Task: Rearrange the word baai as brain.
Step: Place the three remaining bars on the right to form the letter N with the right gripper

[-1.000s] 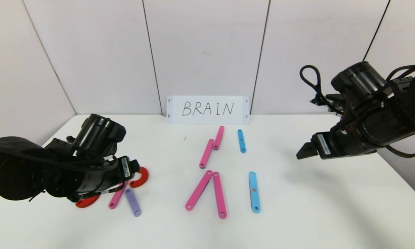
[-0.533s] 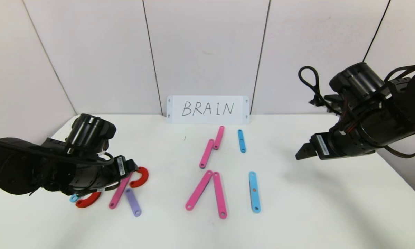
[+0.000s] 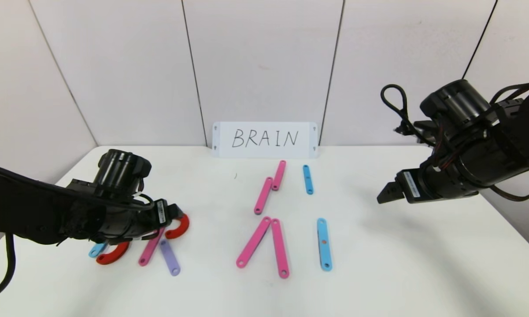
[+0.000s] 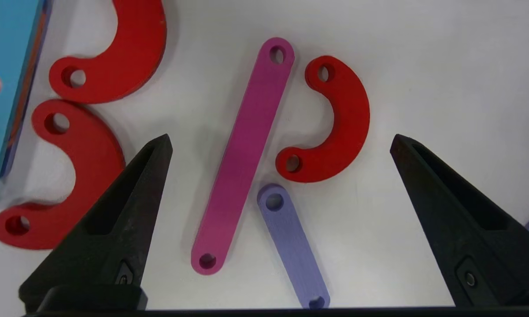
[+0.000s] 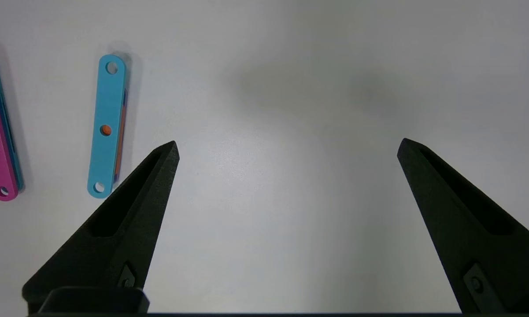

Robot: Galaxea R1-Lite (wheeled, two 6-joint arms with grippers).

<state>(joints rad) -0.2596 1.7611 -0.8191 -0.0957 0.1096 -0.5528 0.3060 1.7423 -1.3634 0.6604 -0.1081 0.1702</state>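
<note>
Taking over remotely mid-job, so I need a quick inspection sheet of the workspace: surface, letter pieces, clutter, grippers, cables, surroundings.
Surface: white table, bare on the right side.
Job's things: red arcs, a pink strip and a purple strip lie flat under the left arm; pink strips and light-blue strips lie mid-table.
Clutter: nothing seen.
Grippers: left gripper low over the red arcs, fingers open, holding nothing; right gripper raised over bare table, fingers open, empty.
Cables: black loop on the right arm, clear of the table.
Surroundings: white card reading BRAIN stands against the panelled wall.
</note>
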